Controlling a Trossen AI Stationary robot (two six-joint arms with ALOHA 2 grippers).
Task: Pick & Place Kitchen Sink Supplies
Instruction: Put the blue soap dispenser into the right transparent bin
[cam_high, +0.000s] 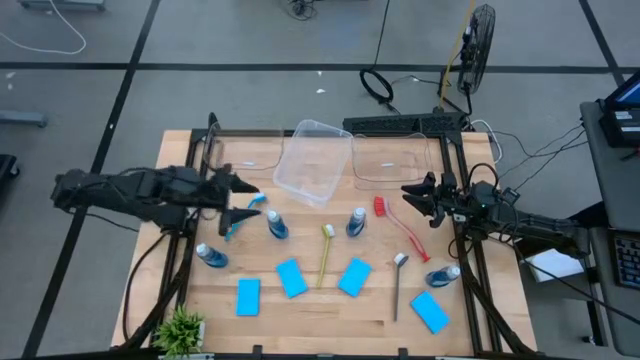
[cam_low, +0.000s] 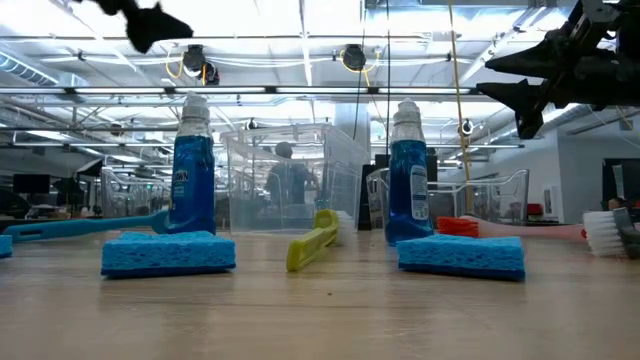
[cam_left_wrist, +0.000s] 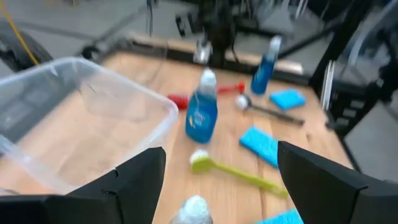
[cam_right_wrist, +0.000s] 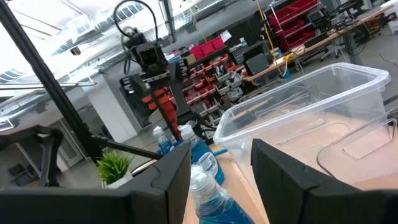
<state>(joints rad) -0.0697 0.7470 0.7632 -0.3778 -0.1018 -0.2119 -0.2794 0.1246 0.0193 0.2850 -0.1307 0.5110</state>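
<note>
Several small bottles of blue liquid stand upright on the wooden table, among them two at mid-table (cam_high: 277, 224) (cam_high: 356, 222). Several flat blue sponges (cam_high: 291, 278) lie toward the near edge. A blue brush (cam_high: 243, 215), a yellow brush (cam_high: 325, 255), a red brush (cam_high: 400, 225) and a grey brush (cam_high: 399, 285) lie flat. My left gripper (cam_high: 245, 196) (cam_left_wrist: 221, 152) hangs open above the blue brush, clear of it. My right gripper (cam_high: 412, 198) (cam_right_wrist: 221, 155) stands open in the air at the right, near the red brush's head, holding nothing.
A clear tub (cam_high: 313, 160) sits tilted at the far middle, between two more clear tubs (cam_high: 240, 155) (cam_high: 395, 160). A small green plant (cam_high: 180, 328) stands at the near left corner. Bare wood (cam_high: 330, 325) shows along the near edge between the sponges.
</note>
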